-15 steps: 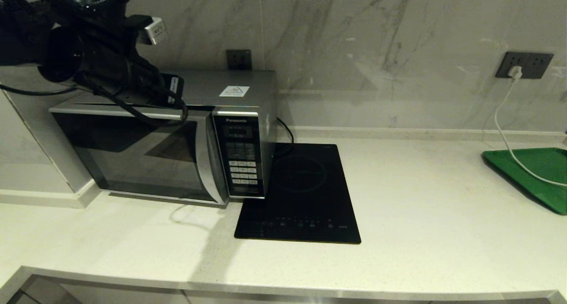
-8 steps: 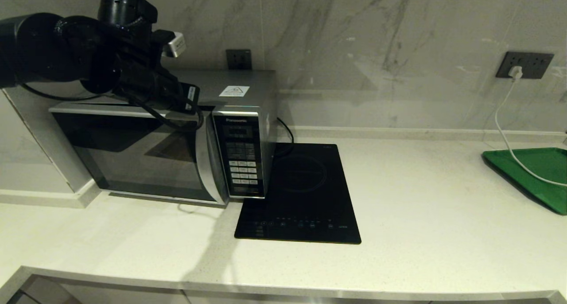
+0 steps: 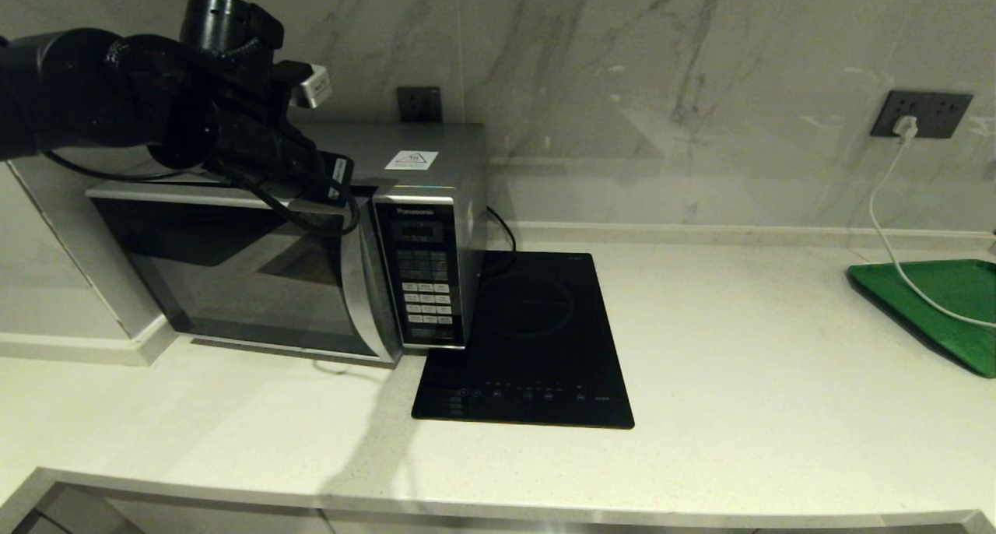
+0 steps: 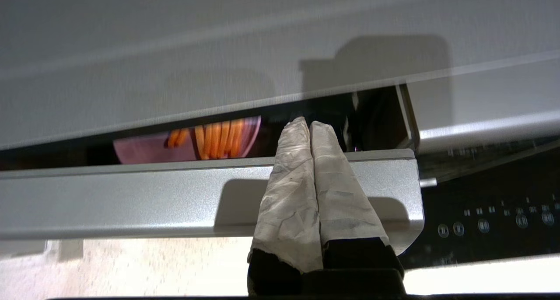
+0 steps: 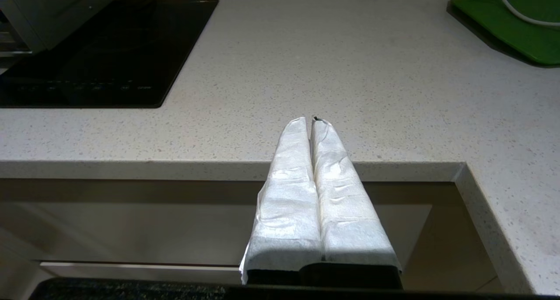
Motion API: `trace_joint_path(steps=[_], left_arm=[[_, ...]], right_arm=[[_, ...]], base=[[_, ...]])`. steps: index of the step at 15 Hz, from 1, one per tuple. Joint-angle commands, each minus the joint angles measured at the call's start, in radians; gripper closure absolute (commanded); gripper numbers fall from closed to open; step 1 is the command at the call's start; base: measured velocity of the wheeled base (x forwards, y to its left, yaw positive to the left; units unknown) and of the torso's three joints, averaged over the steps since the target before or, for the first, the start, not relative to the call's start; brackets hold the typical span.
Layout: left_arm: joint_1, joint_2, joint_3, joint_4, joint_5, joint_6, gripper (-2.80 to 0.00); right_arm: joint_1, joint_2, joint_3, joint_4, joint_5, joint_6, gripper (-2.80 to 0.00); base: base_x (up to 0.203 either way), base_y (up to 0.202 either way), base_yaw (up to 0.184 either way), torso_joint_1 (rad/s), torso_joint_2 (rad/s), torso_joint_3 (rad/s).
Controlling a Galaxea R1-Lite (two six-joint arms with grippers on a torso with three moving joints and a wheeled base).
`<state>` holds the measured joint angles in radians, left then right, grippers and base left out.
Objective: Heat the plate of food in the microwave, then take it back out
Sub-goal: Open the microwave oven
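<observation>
The plate of food (image 4: 183, 143) sits inside the microwave (image 3: 436, 168), and I see only a strip of it from my left wrist camera: lilac plastic with a bunch of orange-yellow sticks lying on it, showing through the narrow gap between the top of the oven body and the top edge of the door (image 3: 233, 273). That door stands slightly ajar, its dark glass facing out over the counter and its silver upper edge pulled a little away from the body. My left gripper (image 4: 309, 124) is at that upper edge, near the door's handle side beside the button panel (image 3: 424, 273); its two cloth-wrapped fingers (image 4: 288, 182) are pressed flat together with nothing between them, and their tips reach over the door's top edge into the gap. In the head view my left arm comes in from the left, above the microwave's top. Just right of the microwave, touching its front corner, lies the flat black induction hob (image 3: 529, 339) on the pale stone counter (image 3: 762, 363). Far to the right a green tray (image 3: 945, 304) rests on the counter with a white cable (image 3: 883, 223) trailing across it from a wall socket. My right gripper (image 5: 313, 120) hangs low in front of the counter's front edge, well apart from all of this, its wrapped fingers likewise closed against each other and holding nothing.
</observation>
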<state>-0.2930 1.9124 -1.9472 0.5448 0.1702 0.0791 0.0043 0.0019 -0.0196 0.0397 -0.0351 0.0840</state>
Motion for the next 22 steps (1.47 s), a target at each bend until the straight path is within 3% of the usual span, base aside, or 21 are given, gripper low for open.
trace_joint_path(steps=[1, 3, 5, 6, 10, 12, 18, 20, 22], left_arm=[[0.0, -0.029, 0.001, 0.042, 0.002, -0.003, 0.0], [0.002, -0.061, 0.005, 0.11, 0.003, -0.009, 0.0], [0.018, -0.089, 0.007, 0.25, 0.042, -0.019, 0.0], [0.029, -0.11, 0.007, 0.315, 0.057, -0.06, 0.0], [0.107, -0.176, 0.009, 0.609, 0.08, -0.132, 0.0], [0.119, -0.207, 0.009, 0.621, 0.085, -0.198, 0.0], [0.096, -0.329, 0.088, 0.587, 0.079, -0.21, 0.0], [0.097, -0.347, 0.125, 0.524, 0.083, -0.303, 0.0], [0.097, -0.34, 0.129, 0.513, 0.104, -0.536, 0.0]], right_arm=[[0.0, 0.0, 0.001, 0.0, 0.0, 0.0, 0.0], [0.0, 0.0, 0.001, 0.0, 0.0, 0.0, 0.0], [0.0, 0.0, 0.001, 0.0, 0.0, 0.0, 0.0], [0.0, 0.0, 0.0, 0.0, 0.0, 0.0, 0.0], [0.0, 0.0, 0.0, 0.0, 0.0, 0.0, 0.0], [0.0, 0.0, 0.0, 0.0, 0.0, 0.0, 0.0], [0.0, 0.0, 0.0, 0.0, 0.0, 0.0, 0.0], [0.0, 0.0, 0.0, 0.0, 0.0, 0.0, 0.0], [0.0, 0.0, 0.0, 0.0, 0.0, 0.0, 0.0]], base=[[0.0, 0.0, 0.0, 0.0, 0.0, 0.0], [0.0, 0.0, 0.0, 0.0, 0.0, 0.0], [0.0, 0.0, 0.0, 0.0, 0.0, 0.0], [0.0, 0.0, 0.0, 0.0, 0.0, 0.0], [0.0, 0.0, 0.0, 0.0, 0.0, 0.0], [0.0, 0.0, 0.0, 0.0, 0.0, 0.0], [0.0, 0.0, 0.0, 0.0, 0.0, 0.0], [0.0, 0.0, 0.0, 0.0, 0.0, 0.0], [0.0, 0.0, 0.0, 0.0, 0.0, 0.0]])
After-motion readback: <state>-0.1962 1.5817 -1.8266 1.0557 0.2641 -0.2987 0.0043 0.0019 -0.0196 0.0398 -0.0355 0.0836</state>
